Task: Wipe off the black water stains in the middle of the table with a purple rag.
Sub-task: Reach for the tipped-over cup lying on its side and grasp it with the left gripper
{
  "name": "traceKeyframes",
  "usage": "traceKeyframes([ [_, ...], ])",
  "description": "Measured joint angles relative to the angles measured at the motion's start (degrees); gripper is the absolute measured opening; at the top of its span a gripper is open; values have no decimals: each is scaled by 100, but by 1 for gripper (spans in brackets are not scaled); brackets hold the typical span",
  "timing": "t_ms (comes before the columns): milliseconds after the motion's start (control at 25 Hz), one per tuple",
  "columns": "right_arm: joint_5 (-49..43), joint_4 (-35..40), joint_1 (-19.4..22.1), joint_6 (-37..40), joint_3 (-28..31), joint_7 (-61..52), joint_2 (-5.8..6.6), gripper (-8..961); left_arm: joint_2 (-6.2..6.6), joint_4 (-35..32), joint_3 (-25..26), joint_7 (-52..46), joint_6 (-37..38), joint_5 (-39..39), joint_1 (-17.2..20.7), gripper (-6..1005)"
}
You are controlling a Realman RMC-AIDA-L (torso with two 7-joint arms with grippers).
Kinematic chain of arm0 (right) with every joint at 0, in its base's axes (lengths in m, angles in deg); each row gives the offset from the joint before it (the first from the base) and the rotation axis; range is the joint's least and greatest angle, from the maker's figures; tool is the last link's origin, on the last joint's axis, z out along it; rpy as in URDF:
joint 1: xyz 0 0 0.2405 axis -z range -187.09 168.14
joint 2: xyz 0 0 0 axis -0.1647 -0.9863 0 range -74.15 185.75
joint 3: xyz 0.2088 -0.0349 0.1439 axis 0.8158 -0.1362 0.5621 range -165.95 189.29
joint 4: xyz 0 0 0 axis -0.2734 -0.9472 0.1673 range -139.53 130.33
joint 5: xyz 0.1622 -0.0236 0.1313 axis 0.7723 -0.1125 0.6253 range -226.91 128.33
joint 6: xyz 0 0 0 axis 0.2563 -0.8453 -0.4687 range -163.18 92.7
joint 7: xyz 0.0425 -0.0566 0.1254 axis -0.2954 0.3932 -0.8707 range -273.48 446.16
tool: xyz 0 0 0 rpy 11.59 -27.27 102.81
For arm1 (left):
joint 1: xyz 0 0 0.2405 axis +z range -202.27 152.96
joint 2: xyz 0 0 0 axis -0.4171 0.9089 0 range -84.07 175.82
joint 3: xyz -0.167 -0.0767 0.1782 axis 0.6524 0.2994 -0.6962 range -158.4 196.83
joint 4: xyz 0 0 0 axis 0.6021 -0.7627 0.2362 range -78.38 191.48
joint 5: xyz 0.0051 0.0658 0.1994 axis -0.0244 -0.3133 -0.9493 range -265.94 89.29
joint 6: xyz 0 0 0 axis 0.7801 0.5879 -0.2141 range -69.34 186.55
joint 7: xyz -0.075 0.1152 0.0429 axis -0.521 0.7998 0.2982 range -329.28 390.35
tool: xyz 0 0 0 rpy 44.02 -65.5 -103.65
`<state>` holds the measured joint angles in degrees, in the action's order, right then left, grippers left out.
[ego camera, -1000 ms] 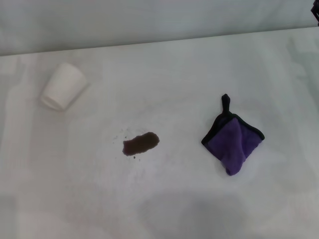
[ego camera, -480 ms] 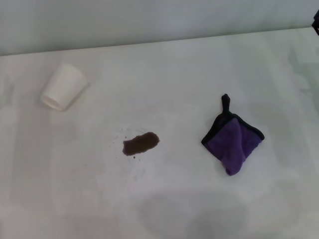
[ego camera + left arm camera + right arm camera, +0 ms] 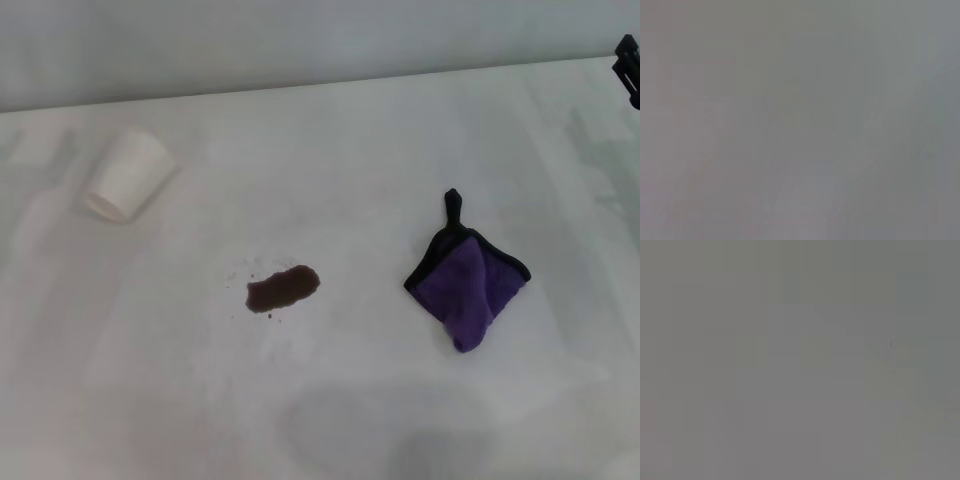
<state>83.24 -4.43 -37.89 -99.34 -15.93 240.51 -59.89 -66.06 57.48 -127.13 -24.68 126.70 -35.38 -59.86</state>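
The purple rag (image 3: 466, 285) lies crumpled on the white table (image 3: 330, 150), right of centre, its black loop tab pointing away from me. The black water stains (image 3: 283, 288) form a dark oblong blotch with tiny specks, left of the rag and apart from it. A black tip of my right gripper (image 3: 628, 68) shows at the far right edge of the head view, well beyond the rag. My left gripper is out of view. Both wrist views show only a plain grey surface.
A white paper cup (image 3: 127, 175) lies on its side at the far left. The table's far edge runs across the top of the head view.
The black part of my right gripper has come further into the head view at the top right edge. The rag, stain and cup have not moved.
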Motion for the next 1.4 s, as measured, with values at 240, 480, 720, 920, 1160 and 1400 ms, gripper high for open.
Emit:
traceKeyframes([
  [240, 1, 8, 2, -167, -5, -16, 8, 794, 502, 1775, -1048, -3470, 931, -1787, -753, 770],
  [480, 1, -1, 12, -221, -31, -135, 8, 794, 411, 4167, -1698, -4348, 2513, -2224, -1297, 740],
  [720, 1, 33, 9, -225, -44, -438, 17, 794, 520, 5049, -1705, -3861, 3107, -3926, -1972, 725],
  [920, 1, 51, -16, -235, -42, -531, 14, 795, 452, 5463, -1703, -3660, 3016, -4791, -2508, 729],
  [1160, 1, 8, -10, -287, -30, -537, 2, 795, 464, 5372, -1703, -3939, 2733, -5968, -3206, 870],
  [1400, 1, -9, 22, -298, -41, -538, -15, 795, 252, 4706, -1696, -4445, 2228, -6935, -3605, 873],
])
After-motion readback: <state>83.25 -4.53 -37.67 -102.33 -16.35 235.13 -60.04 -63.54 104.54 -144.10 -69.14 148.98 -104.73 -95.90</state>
